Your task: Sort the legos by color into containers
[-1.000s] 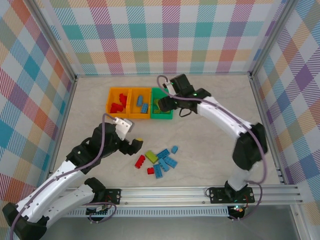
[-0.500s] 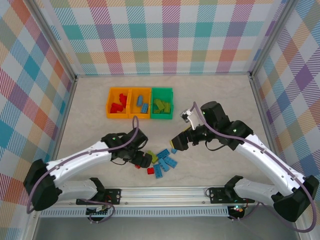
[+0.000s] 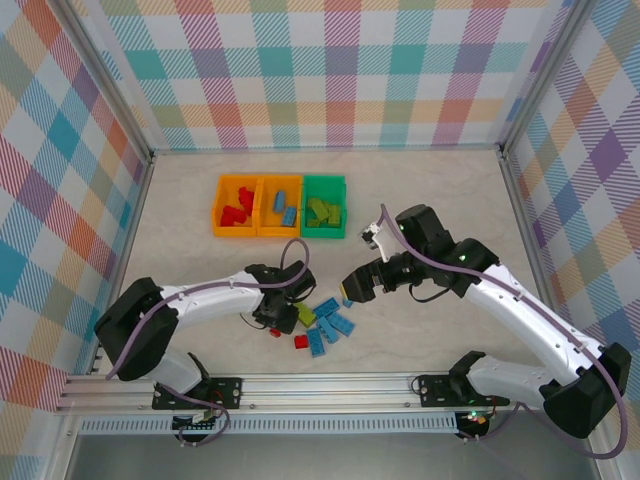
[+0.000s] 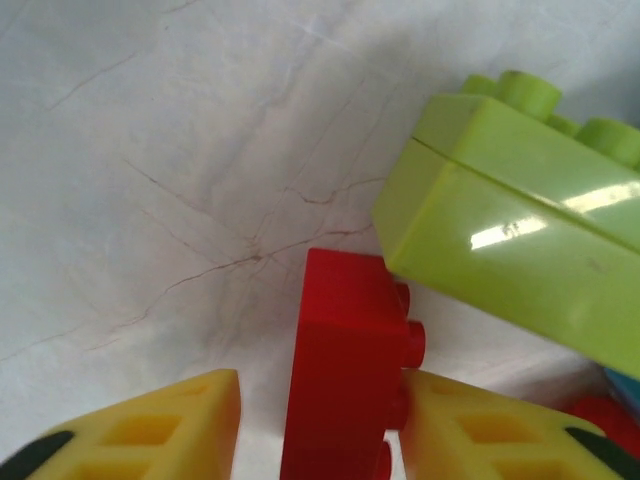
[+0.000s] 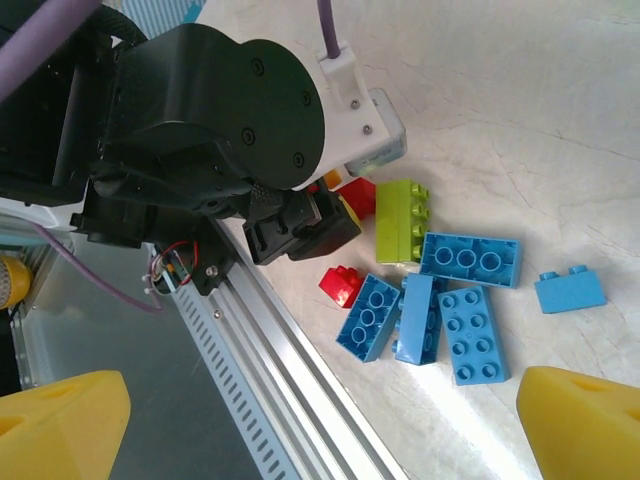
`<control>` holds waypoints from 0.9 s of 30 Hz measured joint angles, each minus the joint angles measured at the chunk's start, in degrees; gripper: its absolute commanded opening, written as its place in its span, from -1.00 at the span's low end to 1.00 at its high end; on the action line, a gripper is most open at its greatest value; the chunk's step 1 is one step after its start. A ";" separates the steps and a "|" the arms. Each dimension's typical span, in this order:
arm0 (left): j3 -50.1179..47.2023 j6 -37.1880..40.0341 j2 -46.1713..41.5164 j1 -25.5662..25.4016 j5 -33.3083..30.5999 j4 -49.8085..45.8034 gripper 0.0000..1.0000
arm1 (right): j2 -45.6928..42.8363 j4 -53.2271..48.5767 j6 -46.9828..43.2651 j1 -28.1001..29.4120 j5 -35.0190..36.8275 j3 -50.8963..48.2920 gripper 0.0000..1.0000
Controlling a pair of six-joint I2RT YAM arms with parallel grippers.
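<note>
Bench (image 3: pixel 180 250) is carrying everything, w/ both arms reaching in from its near edge. L arm (image 3: pixel 200 300) is lying low along that edge; R arm (image 3: pixel 520 300) is bending in from the right side. Three containers are sitting in a row toward the far edge, left of centre: orange bin (image 3: pixel 237 179) holding reds, second orange bin (image 3: pixel 280 179) holding blues, green bin (image 3: pixel 324 179) holding limes. R gripper (image 3: pixel 352 288) is hanging spread wide over the right end of the loose pile, gripping nothing. L gripper (image 3: pixel 283 313) is sitting at the pile's left end, near the middle of the near edge, jaws straddling a red brick (image 4: pixel 340 370) standing on its side. One finger (image 4: pixel 480 430) is touching the studs. A sliver of bench is showing beside the other, so can't tell if the pinch is firm. Lime brick (image 4: pixel 520 240) is lying just beside the red one; blue bricks (image 5: pixel 470 258) are lying further right.

Step in hand, I'm judging, is picking this red for the reds' bin. Doing it well is meaning: squeezing till both pads are bearing on the brick, lifting straight up so the lime isn't dragged, and steering clear of R arm en route to the far edge
</note>
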 measured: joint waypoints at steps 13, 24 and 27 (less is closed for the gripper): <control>3.58 1.53 -11.23 4.20 -2.82 -0.81 -0.62 | -0.02 0.17 1.40 0.00 1.46 0.00 0.99; 22.77 10.73 -4.81 31.23 -6.88 5.73 -0.63 | -0.02 3.26 3.39 0.00 10.69 0.00 0.99; 27.93 11.93 3.39 35.17 -6.58 8.11 -0.62 | -0.09 3.76 3.89 0.00 11.45 0.00 0.99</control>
